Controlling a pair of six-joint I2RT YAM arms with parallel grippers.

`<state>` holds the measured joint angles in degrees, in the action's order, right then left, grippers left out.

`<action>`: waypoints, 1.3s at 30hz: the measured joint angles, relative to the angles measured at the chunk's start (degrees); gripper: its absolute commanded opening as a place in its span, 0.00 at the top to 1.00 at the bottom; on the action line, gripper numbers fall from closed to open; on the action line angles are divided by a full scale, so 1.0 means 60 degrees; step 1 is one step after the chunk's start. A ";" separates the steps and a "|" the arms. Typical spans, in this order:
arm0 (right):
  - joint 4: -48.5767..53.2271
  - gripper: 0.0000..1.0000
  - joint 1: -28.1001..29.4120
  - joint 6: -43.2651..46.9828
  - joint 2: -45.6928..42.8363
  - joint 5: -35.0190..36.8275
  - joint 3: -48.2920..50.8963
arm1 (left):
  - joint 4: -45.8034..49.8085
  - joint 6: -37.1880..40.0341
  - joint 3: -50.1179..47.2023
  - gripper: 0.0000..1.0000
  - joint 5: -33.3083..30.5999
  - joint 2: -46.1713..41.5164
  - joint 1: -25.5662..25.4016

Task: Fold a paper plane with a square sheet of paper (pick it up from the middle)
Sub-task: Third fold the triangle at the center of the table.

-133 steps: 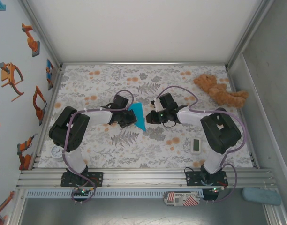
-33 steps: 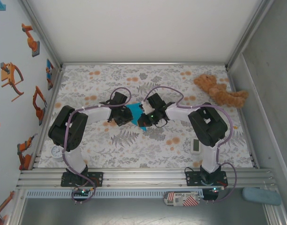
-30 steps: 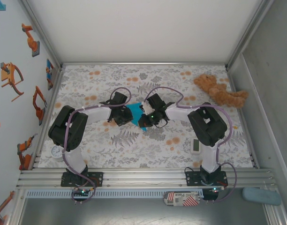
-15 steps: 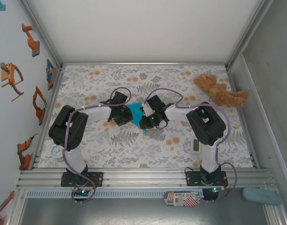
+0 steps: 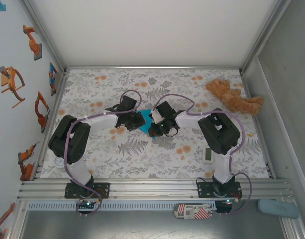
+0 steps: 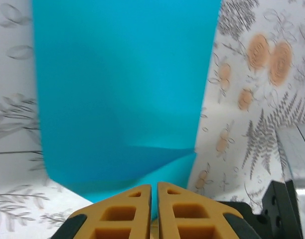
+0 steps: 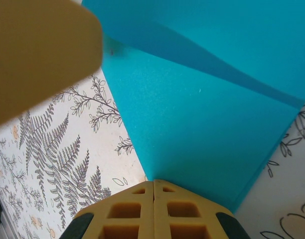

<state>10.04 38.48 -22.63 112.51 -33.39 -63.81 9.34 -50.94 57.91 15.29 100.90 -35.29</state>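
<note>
**At mid-table, only the right arm now has hold of the blue sheet**

Over the middle of the flowered tablecloth [image 5: 142,159], the picture has changed from a few seconds back. Then the right gripper [image 5: 153,125] stood well apart from the paper, which lay as a tall triangle by the left gripper [image 5: 136,118]. Since then the right arm has swung in, and less of the blue shows between the two black heads. The left arm's elbow has also shifted nearer the left edge of the table.

The square sheet of paper [image 5: 144,121] sits between the two grippers. Whether it touches the cloth I cannot tell. It is thin, smooth and a plain matte cyan. From the left wrist, the sheet [image 6: 122,89] shows a folded flap slanting across its lower part. From the right wrist, it [image 7: 202,124] carries one long diagonal crease.

The left gripper [image 6: 154,199] has its jaws pressed almost together, nothing nipped between them. The right gripper [image 7: 153,191] has its jaws fully together at the sheet's lower edge, pinching it. Each finger is yellow-orange plastic with box-shaped hollows.

By count: two arms, two grippers and one blue sheet. One brown plush teddy bear [image 5: 234,97] lies by the far right corner. One small white timer [image 5: 208,155] rests near the right arm. The cloth is printed with grey ferns and orange blossoms.
</note>
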 measured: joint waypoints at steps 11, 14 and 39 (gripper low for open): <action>0.0000 1.00 0.0000 0.0000 0.0000 0.0000 0.0000 | -0.0364 -0.0164 -0.0466 0.90 0.0051 0.0423 -0.0280; 0.0000 1.00 0.0000 0.0000 0.0000 -0.0004 0.0000 | -0.0477 -0.0164 -0.0506 0.90 0.0058 0.0488 -0.0208; -0.0251 1.00 -0.0597 0.0000 -0.2481 -0.0208 0.2732 | -0.0164 -0.0117 -0.0120 0.90 0.0346 0.0772 0.0022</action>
<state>8.54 34.89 -22.63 97.62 -34.63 -47.42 8.36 -51.64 57.19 17.37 105.54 -35.16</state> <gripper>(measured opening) 0.049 0.101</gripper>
